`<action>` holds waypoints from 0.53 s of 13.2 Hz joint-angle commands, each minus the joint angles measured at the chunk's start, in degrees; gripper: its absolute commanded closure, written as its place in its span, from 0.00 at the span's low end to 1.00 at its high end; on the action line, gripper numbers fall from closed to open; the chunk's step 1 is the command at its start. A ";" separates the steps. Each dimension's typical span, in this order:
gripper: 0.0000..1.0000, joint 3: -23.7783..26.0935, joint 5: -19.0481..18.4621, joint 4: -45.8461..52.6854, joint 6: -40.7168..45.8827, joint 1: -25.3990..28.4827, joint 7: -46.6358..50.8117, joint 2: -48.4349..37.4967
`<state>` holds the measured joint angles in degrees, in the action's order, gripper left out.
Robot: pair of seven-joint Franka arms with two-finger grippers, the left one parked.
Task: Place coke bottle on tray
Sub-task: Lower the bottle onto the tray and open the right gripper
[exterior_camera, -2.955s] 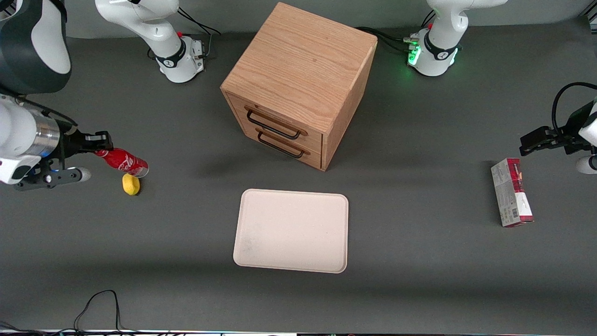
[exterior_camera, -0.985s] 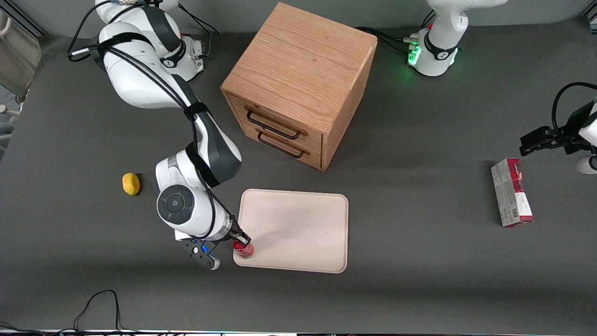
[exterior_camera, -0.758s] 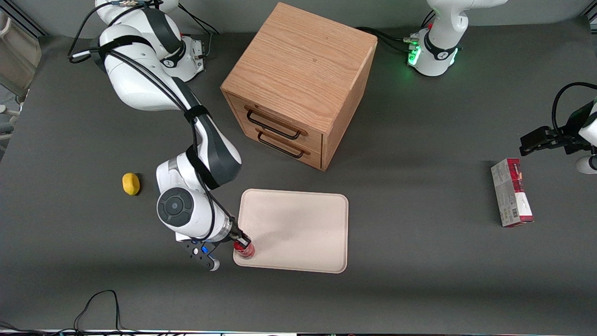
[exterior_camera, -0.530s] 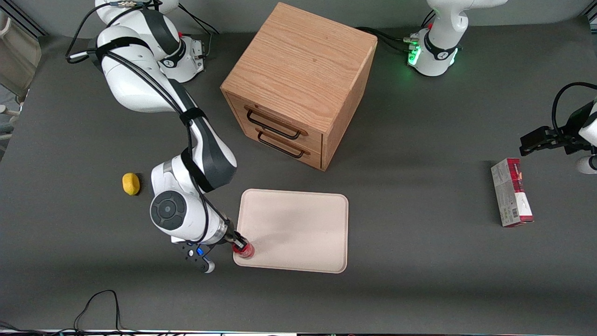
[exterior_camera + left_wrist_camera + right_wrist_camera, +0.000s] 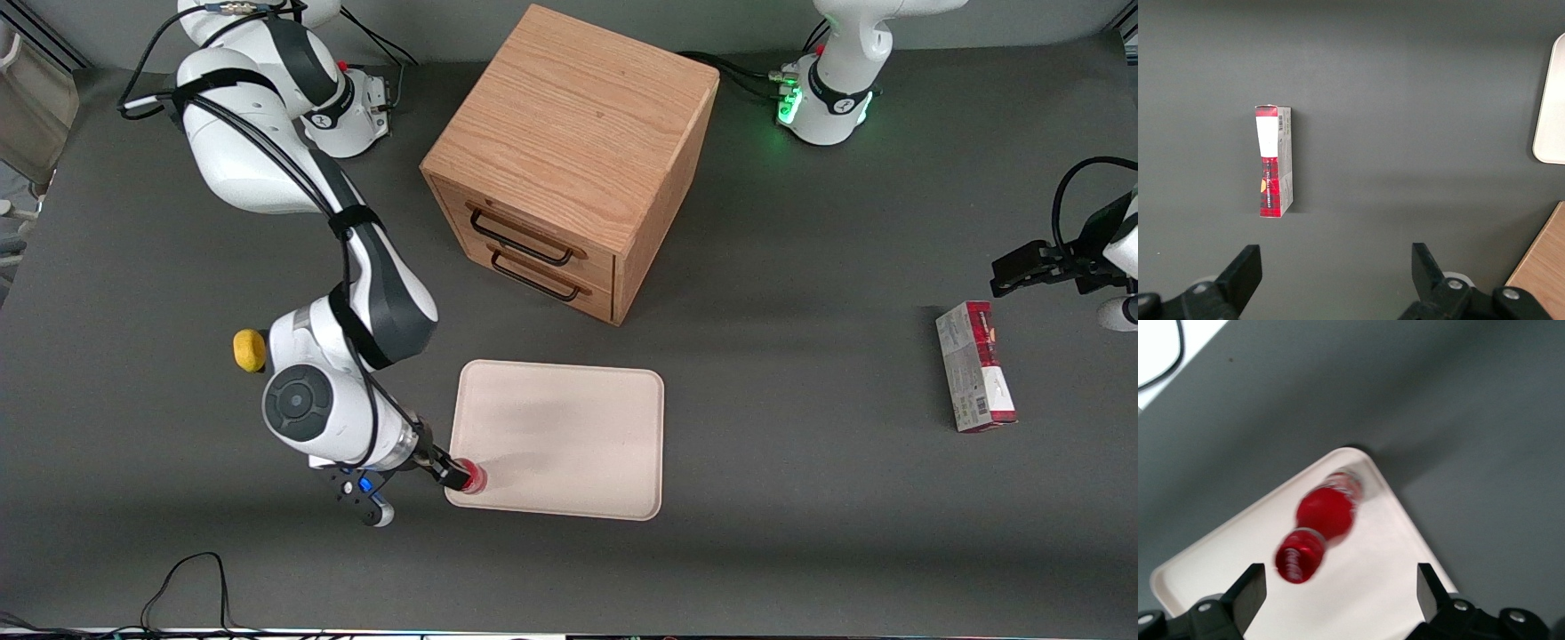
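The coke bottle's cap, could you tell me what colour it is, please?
Red, like the rest of the coke bottle; clearest in the right wrist view, below the open gripper.

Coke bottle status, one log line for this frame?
coke bottle: upright on tray, corner nearest working arm | end effector: open, above bottle, not gripping | lemon: on table

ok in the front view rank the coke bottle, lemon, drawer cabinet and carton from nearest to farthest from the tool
From the tool, at the tray's corner:
1. coke bottle, standing on that corner, right beside it.
2. lemon, toward the working arm's end.
3. drawer cabinet, farther from the camera.
4. carton, at the parked arm's end.
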<state>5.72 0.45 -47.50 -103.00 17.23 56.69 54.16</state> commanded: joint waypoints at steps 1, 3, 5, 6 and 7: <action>0.00 0.17 2.70 0.04 9.71 -2.46 -12.00 -4.31; 0.00 -0.44 3.60 -2.14 16.48 -3.95 -18.78 -7.82; 0.00 -0.62 2.99 -9.76 19.49 -5.18 -28.43 -14.40; 0.00 -1.23 2.63 -16.77 19.42 -6.06 -33.61 -19.75; 0.00 -2.02 2.20 -23.80 18.81 -6.07 -38.80 -25.02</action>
<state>5.07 2.61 -54.43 -82.61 11.70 26.63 41.28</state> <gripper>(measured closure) 0.000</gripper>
